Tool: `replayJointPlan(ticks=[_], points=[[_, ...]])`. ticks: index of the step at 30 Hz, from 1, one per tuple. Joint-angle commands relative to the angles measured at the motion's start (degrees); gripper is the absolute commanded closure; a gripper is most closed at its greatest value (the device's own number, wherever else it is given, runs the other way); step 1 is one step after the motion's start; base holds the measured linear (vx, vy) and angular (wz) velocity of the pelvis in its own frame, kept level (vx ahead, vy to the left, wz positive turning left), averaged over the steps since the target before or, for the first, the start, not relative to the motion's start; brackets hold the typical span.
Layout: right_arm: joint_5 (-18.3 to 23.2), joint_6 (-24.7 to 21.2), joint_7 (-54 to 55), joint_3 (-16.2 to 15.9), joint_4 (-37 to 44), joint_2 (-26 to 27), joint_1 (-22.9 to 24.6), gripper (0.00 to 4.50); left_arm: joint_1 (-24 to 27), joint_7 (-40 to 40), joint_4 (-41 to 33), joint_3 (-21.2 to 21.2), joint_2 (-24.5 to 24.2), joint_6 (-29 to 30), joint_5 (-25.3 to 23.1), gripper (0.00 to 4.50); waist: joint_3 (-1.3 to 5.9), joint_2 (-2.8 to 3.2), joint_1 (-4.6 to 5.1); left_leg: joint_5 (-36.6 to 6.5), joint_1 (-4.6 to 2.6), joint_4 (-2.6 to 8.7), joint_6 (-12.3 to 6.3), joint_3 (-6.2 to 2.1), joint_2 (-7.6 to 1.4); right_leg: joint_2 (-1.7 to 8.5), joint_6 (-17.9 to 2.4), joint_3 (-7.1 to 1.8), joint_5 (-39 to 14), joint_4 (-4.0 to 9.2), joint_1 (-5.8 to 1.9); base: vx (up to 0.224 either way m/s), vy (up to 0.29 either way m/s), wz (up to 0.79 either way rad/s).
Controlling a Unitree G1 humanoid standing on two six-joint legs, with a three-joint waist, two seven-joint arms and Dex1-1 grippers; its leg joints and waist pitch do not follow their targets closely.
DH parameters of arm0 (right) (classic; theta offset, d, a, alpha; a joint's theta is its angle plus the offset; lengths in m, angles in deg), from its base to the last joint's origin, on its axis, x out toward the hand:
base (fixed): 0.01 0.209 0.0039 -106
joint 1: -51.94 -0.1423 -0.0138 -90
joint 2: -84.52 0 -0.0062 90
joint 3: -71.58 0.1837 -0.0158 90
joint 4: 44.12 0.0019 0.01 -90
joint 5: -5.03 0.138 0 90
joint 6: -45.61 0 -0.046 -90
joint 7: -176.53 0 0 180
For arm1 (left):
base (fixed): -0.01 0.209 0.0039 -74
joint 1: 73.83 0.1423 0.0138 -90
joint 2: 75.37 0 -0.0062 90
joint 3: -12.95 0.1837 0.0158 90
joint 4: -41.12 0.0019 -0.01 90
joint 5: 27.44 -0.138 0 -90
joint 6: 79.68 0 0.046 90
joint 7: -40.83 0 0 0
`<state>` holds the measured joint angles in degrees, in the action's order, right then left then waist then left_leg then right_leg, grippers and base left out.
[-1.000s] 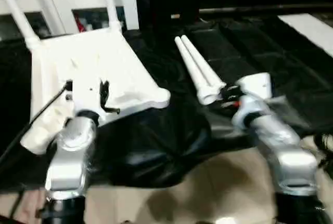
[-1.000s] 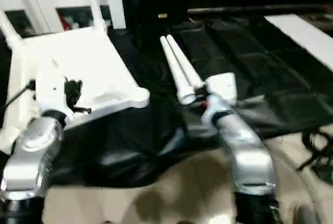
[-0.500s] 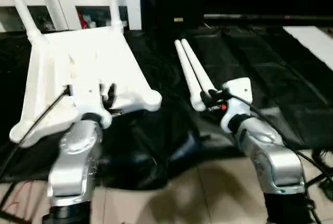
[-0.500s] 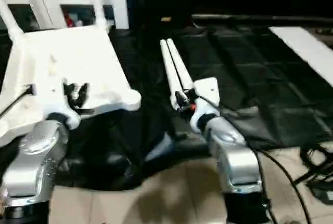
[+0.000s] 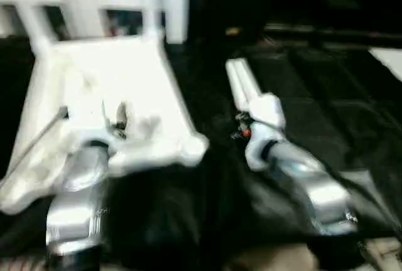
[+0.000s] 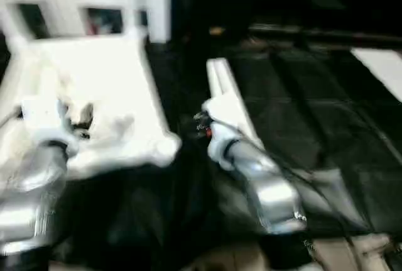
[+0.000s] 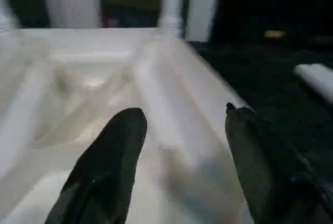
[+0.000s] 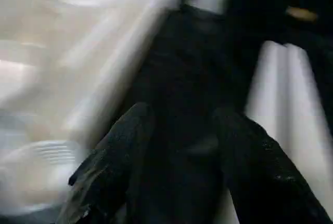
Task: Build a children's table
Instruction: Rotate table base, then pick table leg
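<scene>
Now I see the tabletop (image 5: 107, 95) lying underside up on the black sheet (image 5: 301, 101), directly under my left end effector (image 7: 179, 146), fingers spread, holding nothing. Right end effector (image 8: 179, 141), also parted and empty, hovers beside two loose legs (image 5: 242, 85).

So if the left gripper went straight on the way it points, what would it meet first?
Most likely the far right leg standing on the white tabletop, or the cabinet behind it, which lie ahead beyond its open fingers; depth is unclear.
</scene>
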<state>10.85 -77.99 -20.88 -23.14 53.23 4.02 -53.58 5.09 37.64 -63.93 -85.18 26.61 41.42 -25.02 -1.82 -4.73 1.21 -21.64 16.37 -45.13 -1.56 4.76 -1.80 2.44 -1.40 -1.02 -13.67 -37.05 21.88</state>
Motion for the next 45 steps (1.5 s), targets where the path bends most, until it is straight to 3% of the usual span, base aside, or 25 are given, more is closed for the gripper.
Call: replayJointPlan(ticks=[1, 2, 3, 4, 5, 6, 7, 8, 9, 10, 11, 12, 13, 14, 15, 18, 22, 26, 29, 32, 33, 35, 38, 41, 45], points=[[-0.6, -2.1, 1.4, -0.6, 0.9, 0.8, -1.5, 2.31, 0.1, -0.3, -0.8, -1.1, -0.9, 0.5, 0.1, 1.28, 3.58, 0.09, -2.39, 11.1, 6.54, 0.41, 1.51, -1.83, -2.75, 11.81, -23.3, -9.03, 28.3, 3.98, -10.17, 0.198, -0.010, 0.05], [-0.7, -3.5, 2.0, -0.4, 0.9, 0.8, -1.8, 2.31, 0.0, -0.5, -0.7, -1.1, -0.9, 0.6, 0.4, 1.21, 3.30, 1.85, -3.16, 20.3, 8.09, 3.43, 3.38, -4.26, -6.91, 12.41, -24.7, -6.42, 57.8, 2.41, -8.25, 0.000, 0.000, 0.00], [1.5, -5.2, 1.0, 0.6, 1.2, 1.0, -2.1, 2.31, 0.0, -1.1, -0.6, -0.9, -1.1, 0.6, 0.8, 1.11, 2.97, 2.62, -3.23, 27.1, 8.22, 7.57, 2.81, -4.46, -7.95, 9.64, -21.5, -3.57, 59.7, 0.93, -7.12, -0.231, -0.037, -0.04], [3.5, -6.1, 0.8, 2.1, 1.9, 1.2, -2.5, 2.12, 0.0, -2.3, -0.5, -0.7, -1.4, 0.4, 1.6, 1.05, 3.21, 5.62, -3.09, 43.6, 5.99, 12.24, 1.23, -3.20, -8.04, 2.23, -12.4, 1.70, 52.2, -0.54, -5.29, -0.231, -0.037, -0.04], [3.4, -6.7, 1.0, 2.6, 1.8, 0.8, -3.1, 1.94, -0.1, -3.3, -0.7, -0.1, -1.9, 0.3, 1.8, 0.89, 2.55, 6.04, -2.39, 47.3, 4.86, 11.27, -0.64, -4.13, -11.27, 0.20, -8.4, 2.96, 38.9, -1.56, -2.39, -0.213, -0.081, -0.18], [3.0, -7.1, 1.3, 2.8, 1.7, 0.5, -3.5, 1.91, -0.1, -4.0, -0.9, 0.2, -2.2, 0.2, 1.8, 0.82, 3.17, 6.72, -2.79, 46.4, 2.84, 12.29, -6.51, -6.50, -16.15, 4.42, -3.5, 0.41, 10.8, -0.60, -0.67, -0.089, -0.037, 0.00], [2.6, -8.1, 1.6, 3.1, 1.5, 0.0, -4.3, 1.91, -0.3, -5.1, -0.7, 0.5, -2.7, -0.2, 2.2, 0.82, 2.56, 6.17, -3.29, 30.9, 4.21, 12.78, -4.62, -3.67, -13.62, 4.79, -5.8, 0.38, 8.4, 1.49, -1.37, -0.089, -0.037, 0.00], [2.5, -8.6, 1.7, 3.2, 1.3, -0.2, -4.6, 1.74, -0.4, -5.6, -0.7, 0.7, -3.0, -0.3, 2.5, 0.68, 2.43, 5.44, -3.30, 22.3, 4.87, 12.68, -2.64, -2.03, -11.81, 5.00, -7.6, 0.16, 8.4, 2.65, -2.13, 0.000, 0.000, 0.00], [2.2, -9.8, 1.9, 3.4, 1.1, -0.6, -5.3, 1.74, -0.6, -7.0, -0.4, 1.4, -4.0, -0.4, 2.8, 0.68, 2.16, 4.47, -4.13, 11.8, 5.79, 13.00, 1.03, 0.34, -9.74, 6.02, -10.0, -0.13, 6.1, 4.18, -3.41, -0.073, 0.032, 0.05], [1.9, -10.5, 2.0, 3.4, 0.9, -1.0, -5.8, 1.63, -0.7, -7.8, -0.2, 2.0, -4.9, -0.2, 2.7, 0.56, 1.92, 4.15, -4.41, 7.5, 5.49, 13.31, 2.32, 0.87, -9.74, 6.10, -10.1, -0.19, 2.5, 4.70, -3.31, -0.073, 0.032, 0.05], [1.4, -10.9, 2.2, 3.3, 0.5, -1.4, -6.6, 1.50, -0.9, -8.5, 0.1, 2.6, -5.8, -0.2, 2.5, 0.41, 1.66, 4.47, -4.59, 1.0, 4.62, 13.88, 4.12, 1.52, -10.17, 5.80, -10.0, -0.12, -6.2, 5.34, -2.70, -0.080, 0.015, 0.07], [0.7, -11.7, 3.1, 3.5, -0.1, -1.6, -7.8, 1.45, -1.2, -10.2, 0.5, 3.2, -6.7, -0.1, 2.9, 0.36, 1.16, 4.47, -4.12, -4.5, 4.48, 14.83, 5.94, 1.76, -10.49, 5.32, -8.9, 0.17, -15.0, 5.80, -2.24, -0.075, 0.017, -0.03], [0.4, -12.6, 3.7, 3.6, -0.6, -1.7, -8.7, 1.37, -1.5, -11.4, 0.8, 3.7, -7.5, -0.1, 3.1, 0.29, 1.16, 4.47, -4.12, -4.5, 4.48, 14.83, 5.94, 1.76, -10.49, 5.32, -8.9, 0.17, -15.0, 5.80, -2.24, -0.075, 0.017, -0.03], [0.0, -14.3, 4.5, 3.6, -1.2, -2.1, -10.1, 1.37, -2.0, -13.4, 1.2, 4.6, -9.0, -0.2, 3.1, 0.29, 1.02, 4.51, -3.70, -9.2, 4.44, 15.39, 7.77, 1.62, -10.57, 5.36, -7.0, 0.46, -22.3, 6.05, -2.03, -0.076, 0.027, -0.15], [-0.1, -16.4, 5.0, 3.4, -1.6, -2.5, -11.4, 1.29, -2.5, -15.6, 1.8, 5.7, -10.6, -1.0, 2.9, 0.07, 1.26, 4.83, -3.31, -11.6, 4.34, 15.61, 9.30, 1.25, -10.61, 5.33, -5.6, 0.59, -24.2, 5.99, -1.73, -0.069, 0.024, -0.15], [0.3, -21.3, 6.6, 4.4, -4.3, -2.5, -14.3, 1.29, -4.4, -18.5, 3.0, 6.9, -12.7, -1.5, 2.7, 0.07, 1.21, 4.91, -2.92, -13.2, 4.07, 15.84, 10.45, 1.30, -10.56, 5.42, -4.9, 0.33, -20.6, 6.14, -1.01, -0.042, 0.014, -0.08], [-0.4, -26.0, 8.4, 6.2, -10.0, -2.8, -18.6, 1.29, -6.3, -22.8, 4.2, 9.1, -15.7, -1.2, 3.2, 0.07, 1.51, 4.86, -2.81, -11.5, 4.37, 15.40, 10.15, 1.74, -10.35, 5.82, -5.1, 0.38, -21.1, 6.18, -0.91, 0.000, 0.000, 0.00], [-0.7, -29.9, 9.0, 7.4, -13.8, -3.4, -21.3, 1.29, -6.8, -29.1, 3.5, 11.5, -18.3, -0.9, 5.6, 0.07, 1.91, 4.95, -3.06, -7.1, 4.71, 15.41, 9.41, 2.20, -10.49, 5.67, -6.1, 0.44, -15.3, 5.55, -1.18, 0.000, 0.000, 0.00], [-0.8, -32.6, 10.3, 8.5, -15.6, -3.8, -22.6, 1.29, -6.1, -34.3, 0.9, 13.5, -20.5, 0.2, 7.7, 0.07, 2.29, 4.86, -3.37, -1.3, 4.98, 15.12, 8.45, 2.84, -10.54, 5.52, -7.7, 0.51, -7.8, 4.82, -1.45, 0.000, 0.000, 0.00], [-0.4, -35.8, 10.1, 8.7, -17.2, -4.5, -23.5, 1.29, -5.1, -39.4, -2.3, 14.9, -22.7, 4.1, 11.6, 0.07, 2.53, 4.88, -3.60, 3.8, 5.06, 14.69, 7.54, 3.42, -10.40, 5.31, -9.3, 0.63, -0.6, 4.09, -1.78, 0.000, 0.000, 0.00], [-0.2, -37.4, 9.8, 8.9, -18.8, -4.8, -23.9, 1.29, -4.2, -42.4, -4.6, 15.4, -23.8, 6.8, 14.8, 0.07, 2.56, 4.82, -3.68, 5.0, 5.11, 14.57, 7.18, 3.67, -10.36, 5.29, -9.8, 0.63, 0.9, 4.00, -1.97, 0.000, 0.000, 0.00], [0.0, -38.1, 9.6, 9.1, -19.9, -5.0, -24.1, 1.29, -3.9, -43.6, -5.6, 15.8, -24.3, 7.7, 16.0, 0.07, 2.55, 4.79, -3.76, 5.5, 5.02, 14.49, 6.84, 3.87, -10.45, 5.22, -10.2, 0.60, 2.0, 3.92, -2.02, 0.000, 0.000, 0.00], [-0.2, -38.4, 9.7, 9.2, -22.0, -5.3, -24.5, 1.29, -3.8, -43.7, -5.8, 15.9, -24.2, 8.7, 16.6, 0.07, 2.44, 4.76, -3.76, 5.0, 4.88, 14.55, 6.82, 3.99, -10.53, 5.13, -10.3, 0.57, 1.1, 4.03, -2.03, 0.000, 0.000, 0.00], [0.2, -38.6, 8.8, 9.0, -24.5, -5.5, -25.1, 1.29, -4.1, -43.5, -5.2, 16.5, -24.6, 8.3, 16.0, 0.07, 2.10, 4.55, -3.71, 1.3, 4.63, 14.75, 7.66, 4.02, -10.68, 5.29, -9.5, 0.40, -5.5, 4.61, -1.83, 0.000, 0.000, 0.00], [1.2, -38.5, 6.8, 8.9, -27.3, -5.5, -26.2, 1.29, -4.3, -43.5, -5.4, 16.7, -25.1, 8.9, 16.2, 0.07, 1.97, 4.48, -3.67, -1.2, 4.51, 14.90, 8.54, 3.90, -10.77, 5.40, -8.3, 0.35, -10.3, 4.98, -1.60, 0.000, 0.000, 0.00]])
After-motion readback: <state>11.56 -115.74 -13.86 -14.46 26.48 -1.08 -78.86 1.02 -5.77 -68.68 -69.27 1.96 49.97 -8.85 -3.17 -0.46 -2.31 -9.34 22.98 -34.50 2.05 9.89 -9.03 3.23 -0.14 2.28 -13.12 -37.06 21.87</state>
